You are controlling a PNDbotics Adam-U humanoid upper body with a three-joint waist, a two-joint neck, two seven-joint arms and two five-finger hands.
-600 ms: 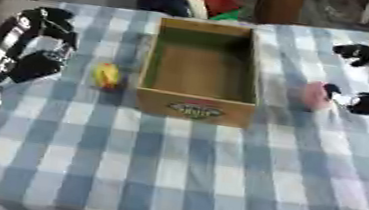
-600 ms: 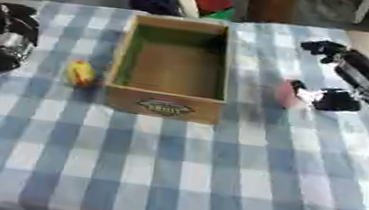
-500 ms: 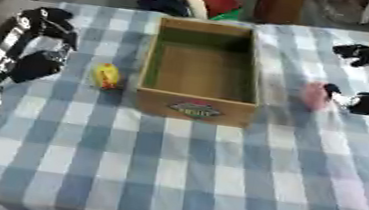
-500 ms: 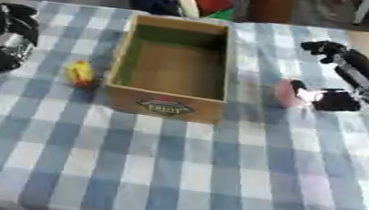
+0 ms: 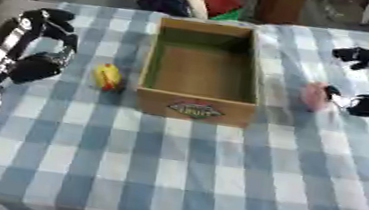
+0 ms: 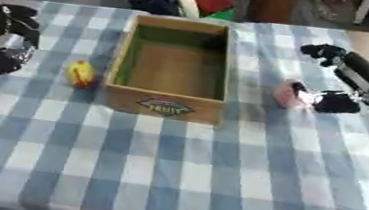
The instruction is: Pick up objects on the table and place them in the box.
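Right hand (image 5: pixel 366 101) is just beside the pink object (image 5: pixel 314 96), right of the wooden fruit box (image 5: pixel 199 68); fingers (image 5: pixel 359 54) spread apart, nothing held. Contact with the pink thing: can't tell. Left hand (image 5: pixel 36 61) idles left of the box, fingers apart. Yellow toy (image 5: pixel 106 76) sits just left of the box. Box looks empty. Suggest wrapping the pink object from its far side, lifting clear of the box wall, then releasing over the middle. Desk (image 5: pixel 179 177) cloth may bunch.
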